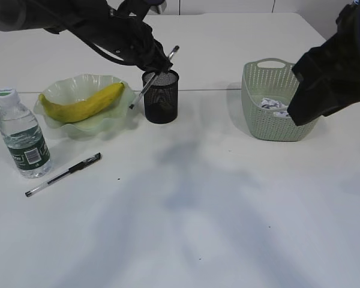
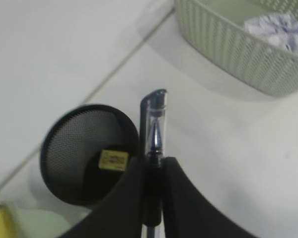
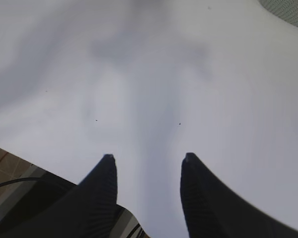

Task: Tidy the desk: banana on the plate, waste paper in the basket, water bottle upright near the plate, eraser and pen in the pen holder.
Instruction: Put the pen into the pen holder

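Observation:
My left gripper [image 1: 158, 62] is shut on a clear pen [image 1: 145, 90], which it holds at a slant just beside the rim of the black mesh pen holder [image 1: 161, 99]. In the left wrist view the pen [image 2: 154, 124] sticks out past the left gripper [image 2: 153, 163], and the pale yellow eraser [image 2: 114, 160] lies at the bottom of the pen holder [image 2: 74, 144]. A second, black-capped pen [image 1: 63, 174] lies on the desk [image 1: 198, 210]. The banana [image 1: 84, 103] rests on the plate [image 1: 117, 117]. The water bottle [image 1: 24, 144] stands upright to the plate's left. Waste paper [image 1: 273, 106] sits in the basket [image 1: 270, 129]. My right gripper [image 3: 148, 158] hangs open above bare desk.
The right arm [image 1: 330, 78] hangs in front of the basket's right side. In the left wrist view the basket [image 2: 228, 49] with crumpled paper [image 2: 278, 27] lies beyond the pen. A seam [image 1: 210, 90] crosses the desk behind the pen holder.

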Robot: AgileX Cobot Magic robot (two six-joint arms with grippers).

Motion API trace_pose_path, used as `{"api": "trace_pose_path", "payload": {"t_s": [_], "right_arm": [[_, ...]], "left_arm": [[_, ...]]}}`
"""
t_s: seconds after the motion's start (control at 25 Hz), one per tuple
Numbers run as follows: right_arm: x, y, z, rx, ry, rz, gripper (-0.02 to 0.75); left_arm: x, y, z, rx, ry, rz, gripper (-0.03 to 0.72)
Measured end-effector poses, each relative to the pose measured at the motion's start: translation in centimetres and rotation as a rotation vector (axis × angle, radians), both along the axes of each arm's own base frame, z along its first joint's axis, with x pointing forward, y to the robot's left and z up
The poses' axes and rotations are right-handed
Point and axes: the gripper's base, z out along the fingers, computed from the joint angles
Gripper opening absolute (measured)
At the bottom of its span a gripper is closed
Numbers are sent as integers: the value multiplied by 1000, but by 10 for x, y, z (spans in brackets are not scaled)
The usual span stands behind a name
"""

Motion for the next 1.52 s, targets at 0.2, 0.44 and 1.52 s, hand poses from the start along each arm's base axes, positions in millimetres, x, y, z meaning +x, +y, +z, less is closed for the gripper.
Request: {"api": "trace_pose_path", "payload": {"t_s": [0.2,0.44,1.52], "right_arm": [[0,0,0,0,0,0,321],[5,3,-6,-11,21,0,321],[7,4,-9,-15,29,0,321]], "left_arm": [[10,1,10,-70,-116,81,40],[16,2,18,-143,-180,150,40],[39,9,-4,-368,-233,432,40]]}}
